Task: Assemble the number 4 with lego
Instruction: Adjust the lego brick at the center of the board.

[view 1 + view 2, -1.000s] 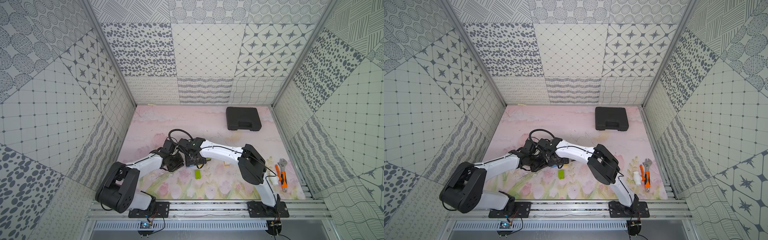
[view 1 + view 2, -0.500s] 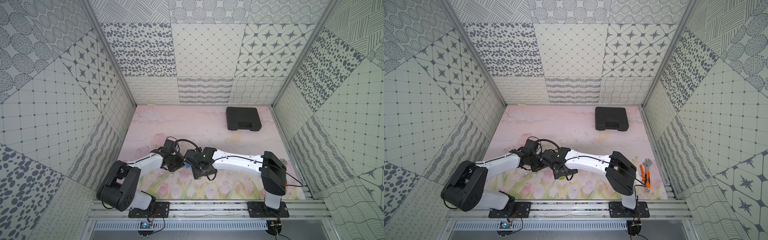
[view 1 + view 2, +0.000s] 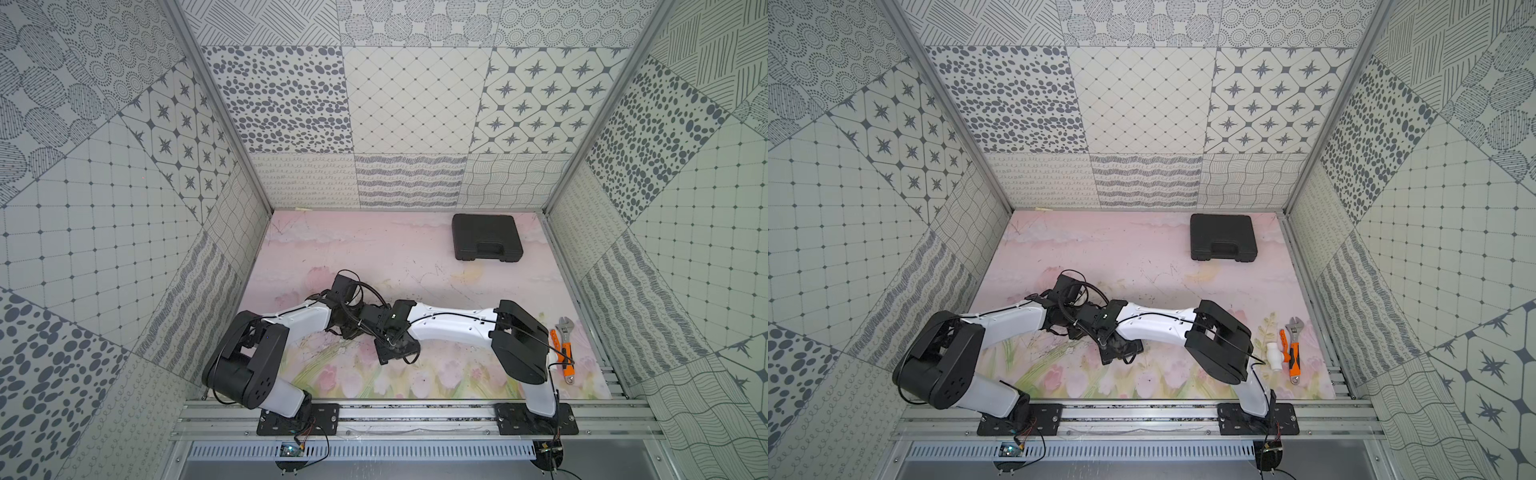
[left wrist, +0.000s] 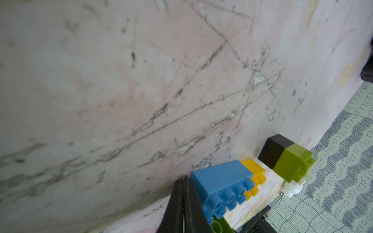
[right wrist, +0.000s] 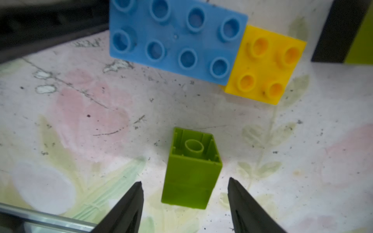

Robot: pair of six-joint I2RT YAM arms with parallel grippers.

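The left claw (image 4: 184,181) is pinched shut on nothing, just beside one end of the blue brick (image 4: 222,181) near the middle of the worktop (image 3: 374,249); whether it touches, I cannot tell. A yellow brick (image 4: 253,168) butts against the blue one's other end. Beyond it, a black brick (image 4: 274,151) joined to a second green brick (image 4: 292,163) stands a little apart. The right claw (image 5: 184,180) is the nearer one to the loose green brick (image 5: 191,173). It stands wide, with a tip on each side and neither touching. That brick lies on its side, its long axis running straight out from the claw toward the blue brick, hollow end leading, so closing should pinch its narrow width. Far right, the case (image 3: 486,243) is shut and its contents are hidden.
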